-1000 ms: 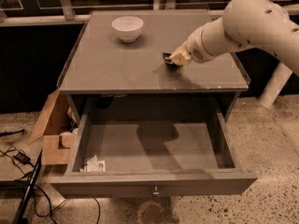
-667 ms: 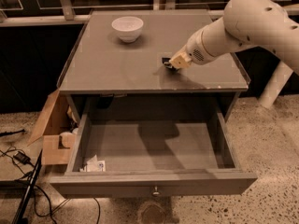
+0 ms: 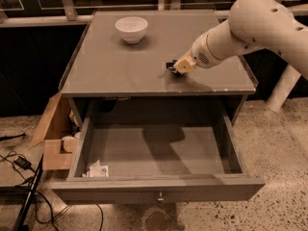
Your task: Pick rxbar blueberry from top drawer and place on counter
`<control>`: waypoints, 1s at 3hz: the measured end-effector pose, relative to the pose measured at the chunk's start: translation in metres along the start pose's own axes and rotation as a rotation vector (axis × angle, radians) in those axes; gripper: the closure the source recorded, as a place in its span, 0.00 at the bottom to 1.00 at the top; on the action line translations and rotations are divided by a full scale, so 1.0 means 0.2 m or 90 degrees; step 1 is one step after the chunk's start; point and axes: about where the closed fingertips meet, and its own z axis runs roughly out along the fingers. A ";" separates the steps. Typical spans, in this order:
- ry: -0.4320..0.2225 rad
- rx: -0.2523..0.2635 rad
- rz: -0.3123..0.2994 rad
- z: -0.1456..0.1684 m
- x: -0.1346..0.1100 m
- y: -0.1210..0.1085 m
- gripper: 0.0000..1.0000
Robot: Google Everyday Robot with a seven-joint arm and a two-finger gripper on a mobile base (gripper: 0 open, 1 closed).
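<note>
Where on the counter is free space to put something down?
The counter is bare at front left, between the bowl and the front edge. It is crowded right of centre, where the gripper is low with the bar at its tip.

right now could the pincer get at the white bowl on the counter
Probably yes: the pincer sits low over the counter, with only bare surface between it and the bowl.

Dim, warm overhead light. The arm [image 3: 260, 25] shadows the top drawer [image 3: 192, 158] floor; the gripper [image 3: 174, 67], low over the counter [image 3: 110, 66], darkens it beneath
</note>
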 end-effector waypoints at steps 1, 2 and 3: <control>-0.027 0.024 -0.018 0.03 0.02 0.01 1.00; -0.081 0.064 -0.056 0.08 0.06 0.03 1.00; -0.124 0.099 -0.084 0.11 0.07 0.03 1.00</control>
